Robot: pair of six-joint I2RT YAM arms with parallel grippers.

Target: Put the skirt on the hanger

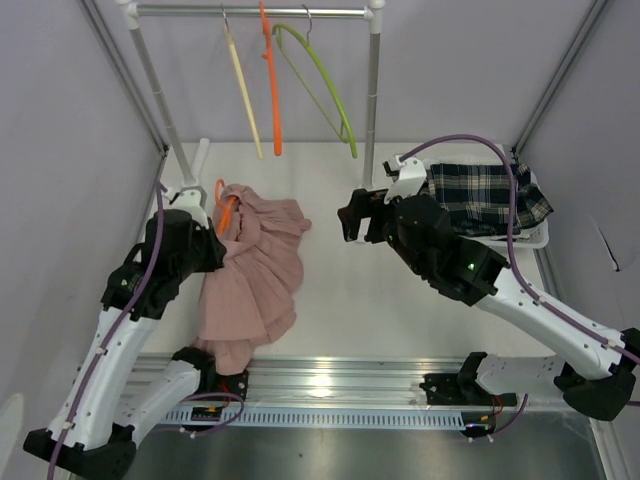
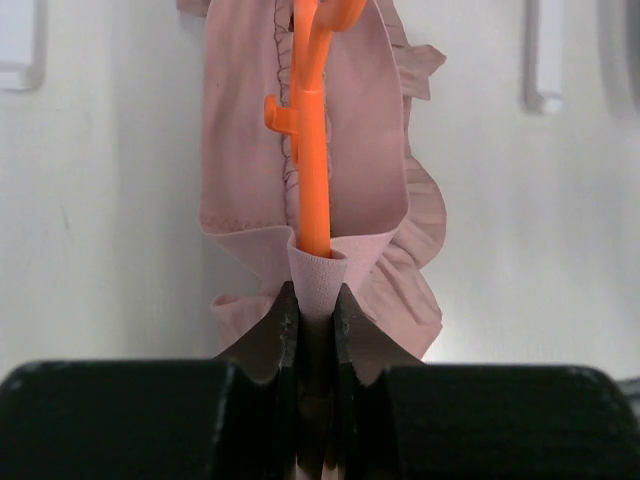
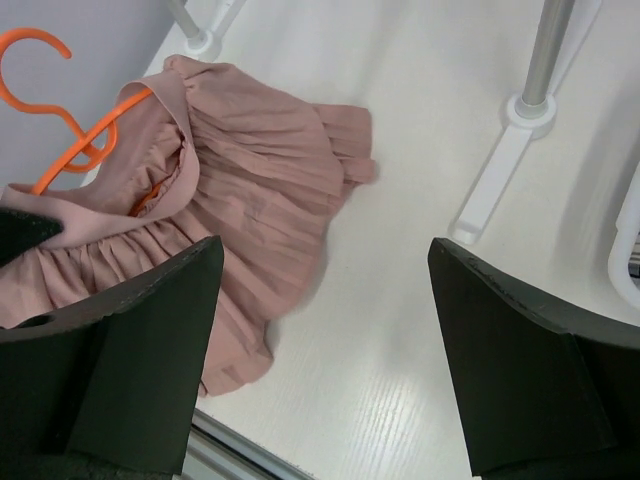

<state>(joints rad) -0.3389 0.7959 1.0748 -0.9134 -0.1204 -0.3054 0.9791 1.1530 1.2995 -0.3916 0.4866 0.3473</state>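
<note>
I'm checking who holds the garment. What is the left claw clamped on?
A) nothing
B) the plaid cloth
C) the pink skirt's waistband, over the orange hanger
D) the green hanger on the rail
C: the left wrist view shows the left claw pinching the pink skirt over the orange hanger; the right claw is open, empty.

White arm links (image 1: 95, 385), black joints (image 1: 440, 255) (purple cables (image 1: 470, 139) looped alongside)

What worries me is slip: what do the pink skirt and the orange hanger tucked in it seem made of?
The skirt looks like thin, matte cloth: fine pleats, soft folds, gathered waistband. The hanger is probably moulded plastic, smooth with slight sheen: uniform orange, small moulded peg.
</note>
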